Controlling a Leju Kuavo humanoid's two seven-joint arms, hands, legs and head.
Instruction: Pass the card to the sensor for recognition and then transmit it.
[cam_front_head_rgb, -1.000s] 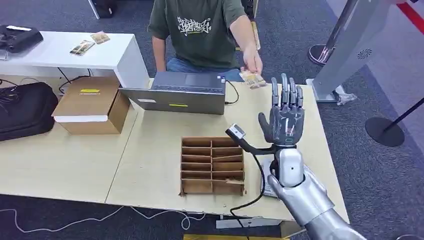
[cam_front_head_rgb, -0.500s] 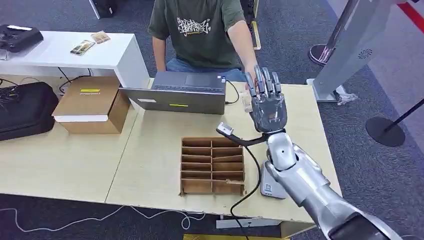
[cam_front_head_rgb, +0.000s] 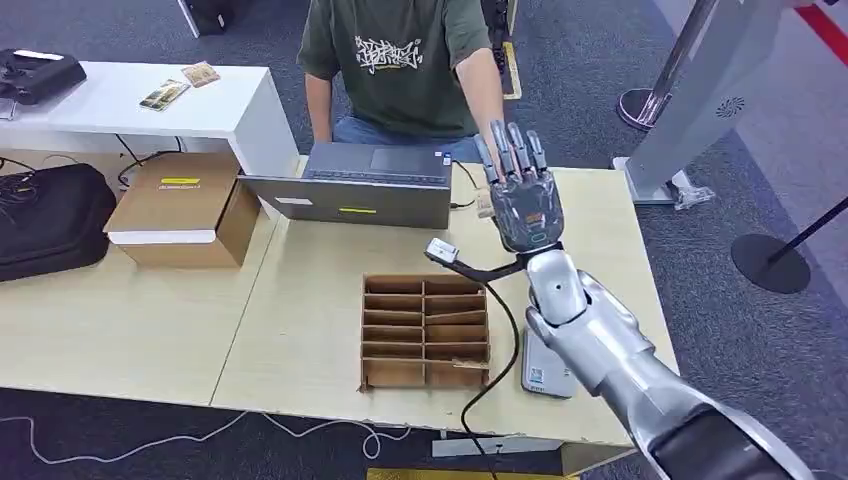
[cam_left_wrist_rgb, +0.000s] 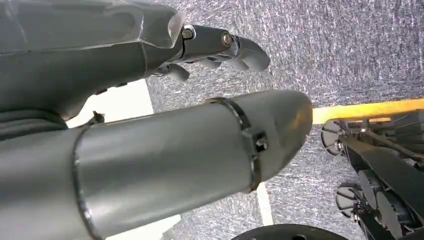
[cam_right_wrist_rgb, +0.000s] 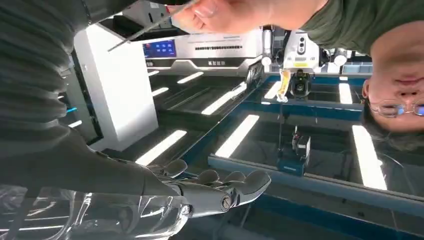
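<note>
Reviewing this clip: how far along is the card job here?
Nothing looks done yet. In hand: the right hand is raised with fingers spread and holds nothing, while the card is in the person's hand close by. Left to do: take the card, show it to the sensor, then pass it on.

A rack (cam_front_head_rgb: 425, 331) sits on the table (cam_front_head_rgb: 300, 330), with a laptop (cam_front_head_rgb: 350, 186) behind it and a person (cam_front_head_rgb: 400, 65) behind the laptop. A scanner (cam_front_head_rgb: 545, 365) lies right of the rack. A box (cam_front_head_rgb: 185, 208) stands left of the laptop, a bag (cam_front_head_rgb: 50, 220) left of the box.
</note>
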